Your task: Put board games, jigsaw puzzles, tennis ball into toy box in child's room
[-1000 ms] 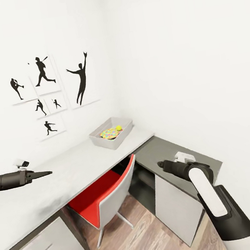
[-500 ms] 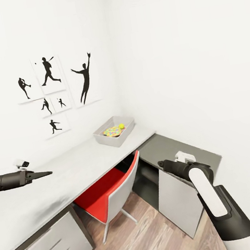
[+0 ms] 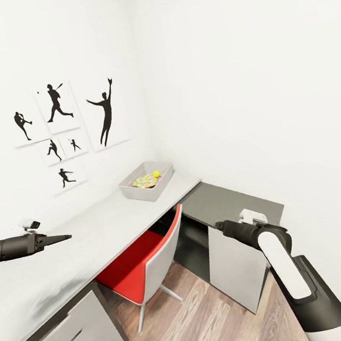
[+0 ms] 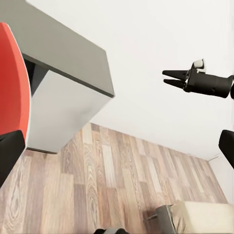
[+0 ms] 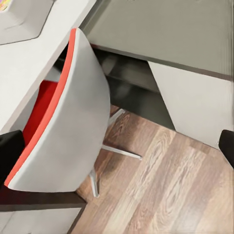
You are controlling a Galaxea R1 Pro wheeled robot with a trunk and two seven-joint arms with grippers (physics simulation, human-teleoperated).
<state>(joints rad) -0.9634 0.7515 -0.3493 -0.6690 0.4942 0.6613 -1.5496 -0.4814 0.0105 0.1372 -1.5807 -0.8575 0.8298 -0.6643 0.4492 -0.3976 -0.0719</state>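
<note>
While both arms hover empty, left fingers (image 3: 65, 237) wide apart, right fingers (image 4: 170, 78) slightly parted, toy box (image 3: 146, 181) far on bench (image 3: 87, 232) holding tennis ball (image 3: 156, 174).

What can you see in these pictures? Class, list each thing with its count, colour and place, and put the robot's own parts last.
Toy box: one, pale grey, on the table by the wall.
Tennis ball: one, yellow-green, in the toy box.
Jigsaw puzzle: multicoloured, in the toy box; count unclear.
Table: one, pale top joined to a dark grey section.
Chair: one, red and grey, tucked under the table.
Pictures: six, black silhouettes, on the wall.
Left gripper: black, over the table.
Right gripper: black, near the dark section.
</note>
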